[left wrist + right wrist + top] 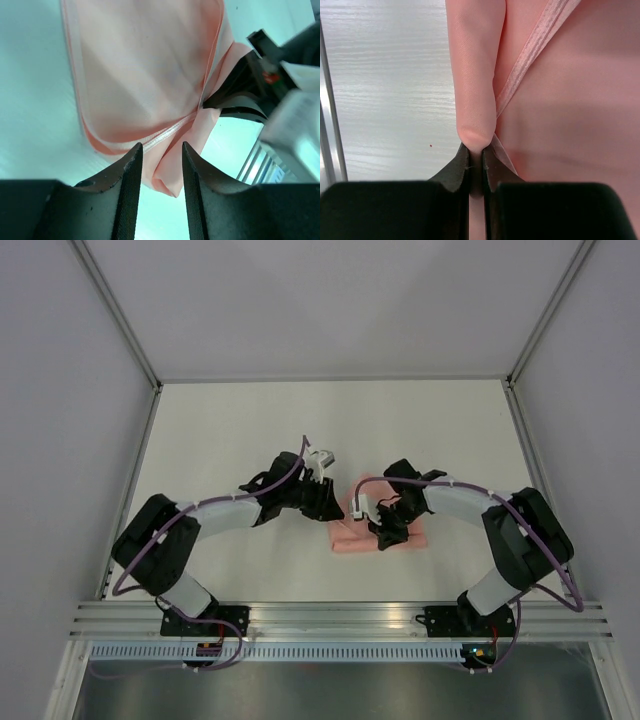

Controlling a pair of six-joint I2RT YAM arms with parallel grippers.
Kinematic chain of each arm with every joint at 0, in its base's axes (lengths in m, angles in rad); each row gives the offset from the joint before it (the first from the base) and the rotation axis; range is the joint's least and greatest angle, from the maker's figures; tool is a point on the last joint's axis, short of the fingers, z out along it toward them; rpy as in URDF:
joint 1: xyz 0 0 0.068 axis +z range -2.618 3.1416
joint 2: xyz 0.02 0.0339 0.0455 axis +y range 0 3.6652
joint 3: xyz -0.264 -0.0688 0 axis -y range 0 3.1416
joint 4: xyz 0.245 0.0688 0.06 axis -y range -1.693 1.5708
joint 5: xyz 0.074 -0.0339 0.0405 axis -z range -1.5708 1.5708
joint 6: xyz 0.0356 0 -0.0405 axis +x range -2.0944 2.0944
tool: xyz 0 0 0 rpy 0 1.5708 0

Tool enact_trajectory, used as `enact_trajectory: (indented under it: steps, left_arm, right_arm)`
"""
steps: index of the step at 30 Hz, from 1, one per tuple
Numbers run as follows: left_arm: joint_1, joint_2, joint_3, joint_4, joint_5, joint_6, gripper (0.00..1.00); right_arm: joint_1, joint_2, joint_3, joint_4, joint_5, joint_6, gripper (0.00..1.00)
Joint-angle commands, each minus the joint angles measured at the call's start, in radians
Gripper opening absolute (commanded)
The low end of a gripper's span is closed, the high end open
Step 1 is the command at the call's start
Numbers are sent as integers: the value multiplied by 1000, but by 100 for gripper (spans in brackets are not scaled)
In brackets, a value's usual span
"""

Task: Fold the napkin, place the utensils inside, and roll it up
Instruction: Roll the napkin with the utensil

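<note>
— What are the biggest things we can see?
— We have the white table (250, 420), and the napkin (348, 542) lies on it toward the near edge, about midway across. It is a folded pink patch, partly hidden from above.

— What is our right gripper (476, 152) doing?
— We have it down on the right part of the napkin. Its jaws are almost together and pinch a rounded fold of the pink cloth between the tips. Our left wrist view agrees: the black fingers (235, 95) bite the cloth where it bunches and lifts.

— And our left gripper (160, 150)?
— We hold it at the napkin's left end, with a plain gap between the jaws. A folded corner of the cloth shows through that gap, beyond the tips. We cannot tell whether either finger touches it, but nothing is clamped there.

— What is the smallest thing we can make out?
— The stitched hem (530, 55) runs slantwise just beside the pinched fold.
</note>
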Motion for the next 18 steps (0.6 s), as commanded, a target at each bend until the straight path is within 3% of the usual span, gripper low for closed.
enact_trajectory:
  steps: [1,5,9,14,18]
  left_arm:
    - [-9,-153,-86,104,-201,44,42]
    - [-18,-329,-233,277,-322,56,42]
    - [-91,-411,-315,318,-454,163,46]
    - [-294,-406,-307,334,-668,346,48]
    - [-433,-324,-281,376,-742,505,48]
  right_arm:
    - [-41,114,70,-163,-43,-86,1]
    - [-75,269,180,-260,-76,-130,0]
    - [-95,395,306,-344,-100,-158,0]
    - [-104,513,392,-403,-107,-156,0]
    - [-109,549,423,-404,-98,-144,0]
